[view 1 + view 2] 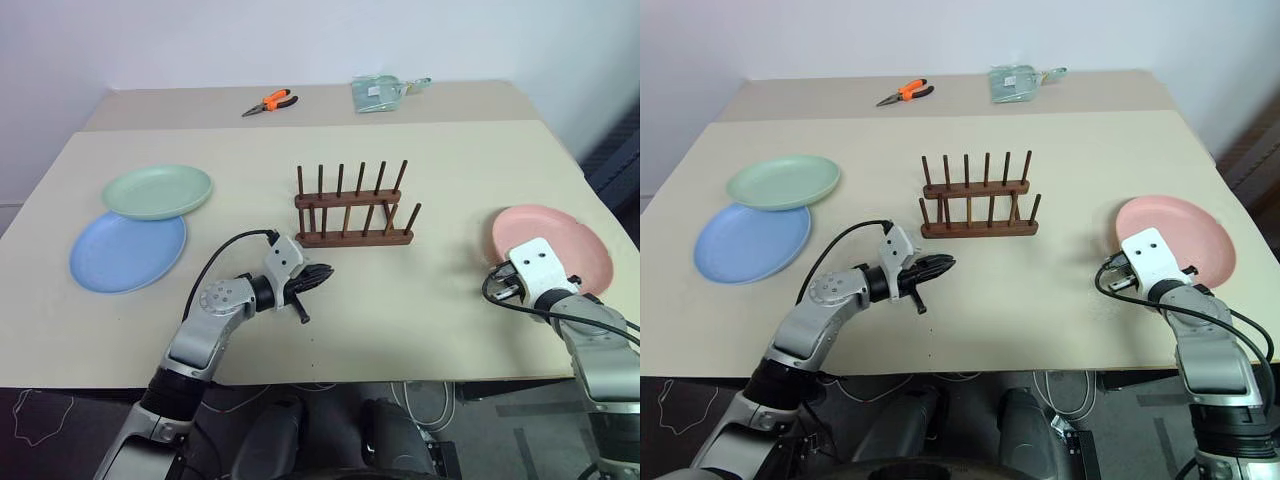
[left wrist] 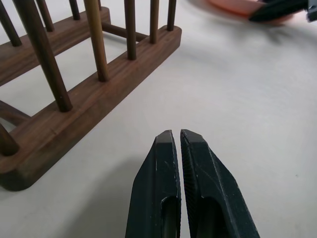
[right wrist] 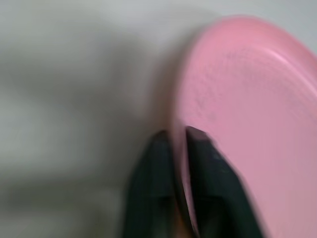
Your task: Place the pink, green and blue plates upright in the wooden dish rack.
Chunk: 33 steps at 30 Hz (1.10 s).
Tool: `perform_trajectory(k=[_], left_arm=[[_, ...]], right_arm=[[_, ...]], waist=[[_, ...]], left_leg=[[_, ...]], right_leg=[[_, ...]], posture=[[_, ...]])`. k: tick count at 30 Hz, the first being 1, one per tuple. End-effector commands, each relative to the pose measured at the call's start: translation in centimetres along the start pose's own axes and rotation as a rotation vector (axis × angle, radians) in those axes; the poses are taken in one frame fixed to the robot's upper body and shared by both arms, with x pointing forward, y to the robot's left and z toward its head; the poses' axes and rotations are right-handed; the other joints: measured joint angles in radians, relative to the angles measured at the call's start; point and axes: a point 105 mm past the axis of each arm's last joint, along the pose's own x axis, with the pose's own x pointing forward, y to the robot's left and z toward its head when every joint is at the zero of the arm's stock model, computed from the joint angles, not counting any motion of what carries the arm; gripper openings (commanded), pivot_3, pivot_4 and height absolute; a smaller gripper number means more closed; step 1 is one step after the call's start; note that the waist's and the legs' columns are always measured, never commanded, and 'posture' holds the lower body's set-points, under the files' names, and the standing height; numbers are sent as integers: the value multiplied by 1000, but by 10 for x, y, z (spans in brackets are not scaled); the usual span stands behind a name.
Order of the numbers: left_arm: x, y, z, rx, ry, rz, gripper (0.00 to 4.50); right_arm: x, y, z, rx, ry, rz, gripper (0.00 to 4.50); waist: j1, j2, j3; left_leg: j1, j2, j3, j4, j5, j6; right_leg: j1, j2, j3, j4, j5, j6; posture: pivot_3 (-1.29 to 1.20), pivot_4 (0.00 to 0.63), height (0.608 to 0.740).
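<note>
Right gripper (image 3: 174,136) closing on the near rim of the pink plate (image 1: 560,240), one black finger above the edge, one below it; plate sits well right of the wooden dish rack (image 1: 352,210) and looks slightly tilted up at the gripper's side. Left gripper (image 2: 176,139) with fingers pressed together, holding nothing, hovering low just in front of the rack's left end.

Green plate (image 1: 158,190) well left of the rack, its near edge overlapping the blue plate (image 1: 127,250) beneath; both flat on the table (image 1: 400,300). Rack slots bare, so none of the three is placed yet.

Step in hand, as I judge it: lift the pink plate and carry it to the rack. To do well: keep the pinch deep on the rim, turn the plate on edge before reaching the pegs, lower it between two peg pairs. Left gripper could brace the rack base against sliding.

Materials: plates smooth, matte, plastic-looking, shallow, round with raised rims, likely slippery in a thin pinch. Rack dark brown wood, two bars, thin round pegs. Table pale, even.
</note>
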Motion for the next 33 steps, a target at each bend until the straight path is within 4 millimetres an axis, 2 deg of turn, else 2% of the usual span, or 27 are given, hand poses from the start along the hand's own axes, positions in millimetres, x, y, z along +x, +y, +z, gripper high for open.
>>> perform_trajectory(k=[1,4,5,6,8,11,13,19,26,30,33], left_arm=[[-6,-2,9,27,-31,-4,177],[-10,2,8,26,-29,10,177],[-12,4,9,27,-31,20,177],[-15,8,10,26,-37,36,177],[-19,14,12,23,-50,61,177],[-20,18,18,22,-72,77,177],[-21,18,23,22,-92,73,177],[-24,13,34,14,-135,64,177],[-30,8,38,4,-150,59,177],[-31,7,37,0,-142,62,177],[-29,6,37,1,-140,61,177]], right_arm=[[-3,-8,37,-41,-134,-32,66],[-11,-13,78,-59,-296,-42,66],[-17,-13,101,-50,-391,-25,66],[-29,-11,134,-8,-532,13,66],[-56,-6,183,129,-758,129,66],[-84,9,223,332,-944,372,66],[-96,19,240,463,-1014,522,66],[-99,34,256,678,-1025,738,66],[-80,35,249,849,-950,805,66],[-75,31,247,947,-940,850,66],[-63,31,242,1010,-896,831,66]], waist=[[0,0,0],[0,2,1],[-1,3,2],[-4,3,2],[-18,5,4],[-22,4,4],[-21,2,4],[-23,2,4],[-25,2,4],[-25,3,4],[-25,3,4]], left_leg=[[0,0,0,0,0,0],[0,0,0,0,0,0],[0,0,0,1,0,0],[0,0,0,0,0,0],[-1,1,0,0,0,0],[-2,1,-2,0,0,0],[-2,1,-4,0,0,0],[-8,-2,-4,1,0,1],[-13,-1,-2,1,1,0],[-13,-1,-2,2,1,-1],[-13,-1,-1,3,1,-1]], right_leg=[[0,0,0,0,0,0],[0,0,0,0,0,1],[0,0,0,0,0,1],[0,0,0,0,0,1],[-1,1,0,0,0,1],[-2,1,-2,1,1,1],[-1,1,-3,0,1,0],[-5,-1,-2,-1,2,-1],[-15,-1,-1,6,2,-1],[-16,-1,0,8,2,-1],[-16,-1,0,9,2,-1]], posture=[[0,150,739],[0,150,739],[0,150,739],[0,150,739],[0,150,739],[0,150,739],[0,150,739],[0,150,739],[0,150,739],[0,150,739],[0,150,739]])
